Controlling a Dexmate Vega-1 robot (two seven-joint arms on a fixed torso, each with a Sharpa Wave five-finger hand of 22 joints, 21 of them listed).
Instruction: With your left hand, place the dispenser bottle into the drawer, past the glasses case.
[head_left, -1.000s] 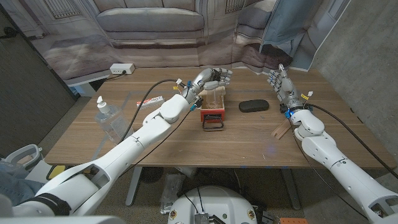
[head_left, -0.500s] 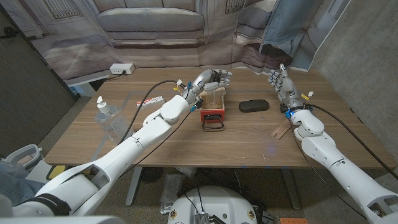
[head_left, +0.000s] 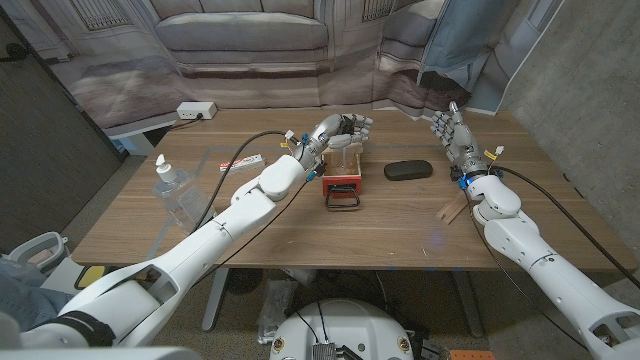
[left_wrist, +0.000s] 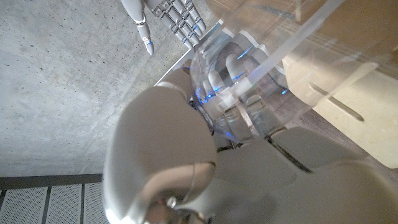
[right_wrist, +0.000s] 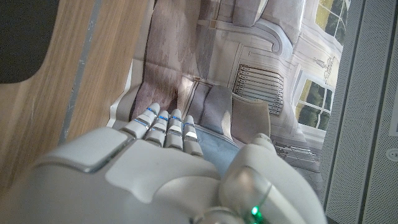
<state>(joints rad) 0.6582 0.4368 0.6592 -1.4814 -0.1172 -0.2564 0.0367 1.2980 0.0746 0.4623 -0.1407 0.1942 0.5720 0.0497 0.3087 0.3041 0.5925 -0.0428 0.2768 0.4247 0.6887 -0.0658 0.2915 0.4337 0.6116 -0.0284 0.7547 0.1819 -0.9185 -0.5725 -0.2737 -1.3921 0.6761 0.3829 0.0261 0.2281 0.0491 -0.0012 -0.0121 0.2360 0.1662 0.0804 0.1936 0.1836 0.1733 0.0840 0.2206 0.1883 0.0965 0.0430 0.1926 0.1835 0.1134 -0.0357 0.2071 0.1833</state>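
Wooden table (head_left: 300, 225) | sofa-print backdrop (head_left: 250, 40) | concrete wall (head_left: 590, 60) rt

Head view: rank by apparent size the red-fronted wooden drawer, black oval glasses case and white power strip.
Largest: red-fronted wooden drawer. Then black oval glasses case, then white power strip, which lies farther away.

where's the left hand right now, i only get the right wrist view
Observer: Head view has the left hand at the far end of the drawer.
Operator: holding anything
Observer: Left wrist view shows its fingers wrapped around a clear object; I cannot tell what it is.
Operator: and the glasses case
Observer: The glasses case lies on the table beside the drawer, between it and the right hand.
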